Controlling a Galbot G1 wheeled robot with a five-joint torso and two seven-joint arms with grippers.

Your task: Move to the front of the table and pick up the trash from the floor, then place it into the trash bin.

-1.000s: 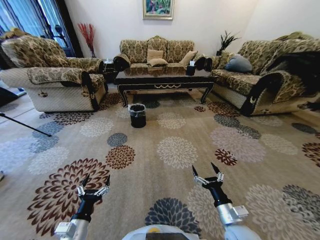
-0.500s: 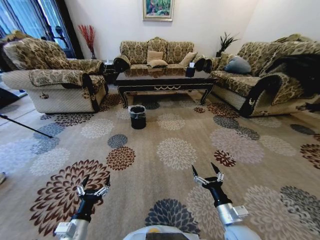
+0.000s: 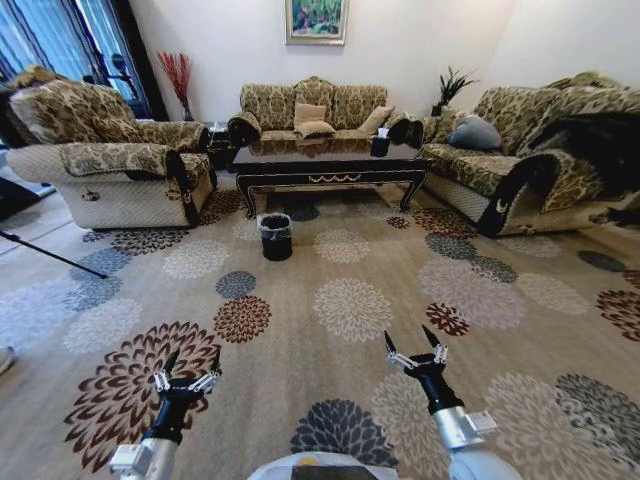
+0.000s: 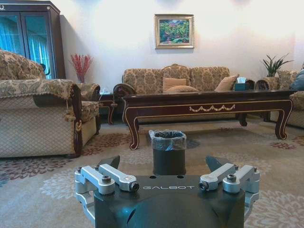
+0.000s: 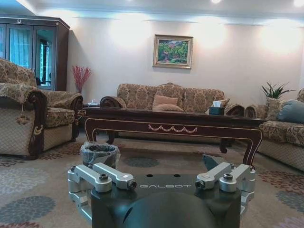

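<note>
The dark glossy table (image 3: 330,173) stands at the far middle of the room, before the back sofa. The small black trash bin (image 3: 276,236) with its grey liner stands on the carpet just in front of the table's left end. The trash is out of view. My left gripper (image 3: 192,358) and right gripper (image 3: 410,340) hang low over the carpet near me, both open and holding nothing. In the left wrist view the trash bin (image 4: 168,142) is straight ahead, in front of the table (image 4: 209,108). The right wrist view has the trash bin (image 5: 99,153) off to one side, below the table (image 5: 173,128).
A patterned armchair (image 3: 110,165) stands at the left, a sofa (image 3: 315,105) behind the table and another sofa (image 3: 520,150) at the right. A thin black rod (image 3: 50,250) lies across the floor at the far left. Open flowered carpet (image 3: 350,305) stretches between me and the bin.
The whole head view has shifted slightly, with the furniture a little lower in the picture: the camera has tipped up slightly. Both arms hold the same pose.
</note>
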